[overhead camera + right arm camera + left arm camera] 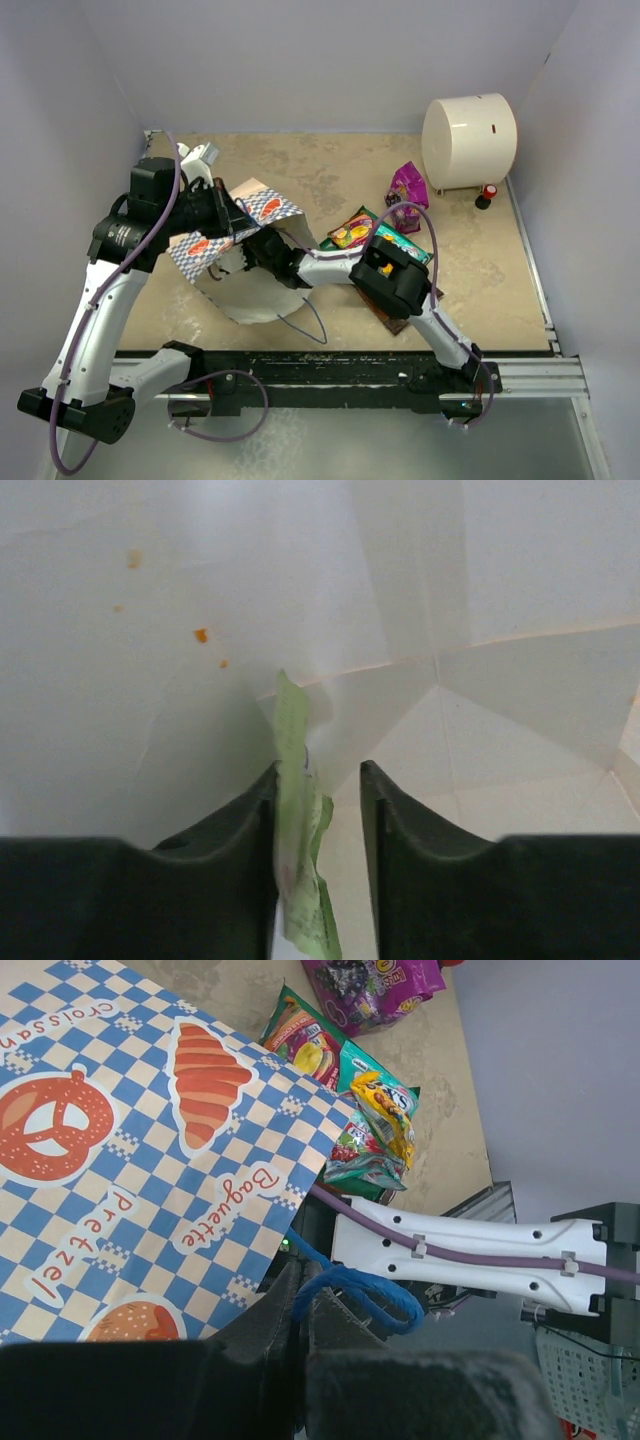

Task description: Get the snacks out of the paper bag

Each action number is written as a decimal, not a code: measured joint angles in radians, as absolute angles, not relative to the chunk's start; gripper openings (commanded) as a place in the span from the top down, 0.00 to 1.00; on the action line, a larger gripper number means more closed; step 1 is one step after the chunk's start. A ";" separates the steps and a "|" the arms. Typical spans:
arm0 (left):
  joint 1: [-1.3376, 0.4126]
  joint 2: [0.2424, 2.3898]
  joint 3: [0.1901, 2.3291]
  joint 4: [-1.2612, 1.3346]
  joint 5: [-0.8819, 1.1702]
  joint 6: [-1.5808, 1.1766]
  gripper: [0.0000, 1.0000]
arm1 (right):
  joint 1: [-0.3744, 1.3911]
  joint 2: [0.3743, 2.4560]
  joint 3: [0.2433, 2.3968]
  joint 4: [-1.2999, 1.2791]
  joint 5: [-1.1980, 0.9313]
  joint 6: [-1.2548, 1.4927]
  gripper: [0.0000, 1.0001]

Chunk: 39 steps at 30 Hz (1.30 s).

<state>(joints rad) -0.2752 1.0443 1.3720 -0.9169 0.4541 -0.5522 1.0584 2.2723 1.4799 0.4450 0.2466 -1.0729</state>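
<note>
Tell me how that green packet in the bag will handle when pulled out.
Likely floppy: the green packet is thin, creased and bent between the fingers of the right gripper. Probably light; may slip, touching only one finger.

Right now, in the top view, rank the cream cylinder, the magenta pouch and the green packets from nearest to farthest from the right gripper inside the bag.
1. green packets, just right of the paper bag.
2. magenta pouch, farther back and to the right.
3. cream cylinder, in the far right corner.
</note>
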 measured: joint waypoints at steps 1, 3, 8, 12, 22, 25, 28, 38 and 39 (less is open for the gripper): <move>-0.275 1.044 1.372 -0.918 0.456 -0.552 1.00 | 1.053 2.287 1.501 0.444 0.247 -1.077 0.72; -0.275 1.044 1.373 -0.925 0.459 -0.548 1.00 | 1.045 2.305 1.531 0.439 0.246 -1.085 0.81; -0.275 1.044 1.379 -0.942 0.458 -0.537 1.00 | 1.033 2.305 1.541 0.410 0.224 -1.091 1.00; -0.275 1.045 1.400 -0.947 0.445 -0.534 1.00 | 1.034 2.266 1.521 0.360 0.173 -1.060 1.00; -0.275 1.045 1.430 -0.928 0.408 -0.541 1.00 | 1.063 1.892 1.309 0.234 -0.112 -0.979 1.00; -0.275 1.045 1.431 -0.925 0.396 -0.546 1.00 | 1.071 1.816 1.261 0.196 -0.207 -0.965 1.00; -0.275 1.045 1.431 -0.923 0.387 -0.559 1.00 | 1.075 1.741 1.193 0.170 -0.312 -0.947 1.00; -0.275 1.076 1.442 -0.891 0.387 -0.584 1.00 | 1.087 1.706 1.142 0.077 -0.416 -0.911 1.00; -0.275 1.083 1.449 -0.891 0.387 -0.584 1.00 | 1.087 1.696 1.136 0.059 -0.426 -0.912 1.00</move>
<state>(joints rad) -0.2752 1.0832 1.4494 -0.8913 0.3874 -0.5842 1.0870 1.6962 1.1358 0.0593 -0.4259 -0.9119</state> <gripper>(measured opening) 0.009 0.008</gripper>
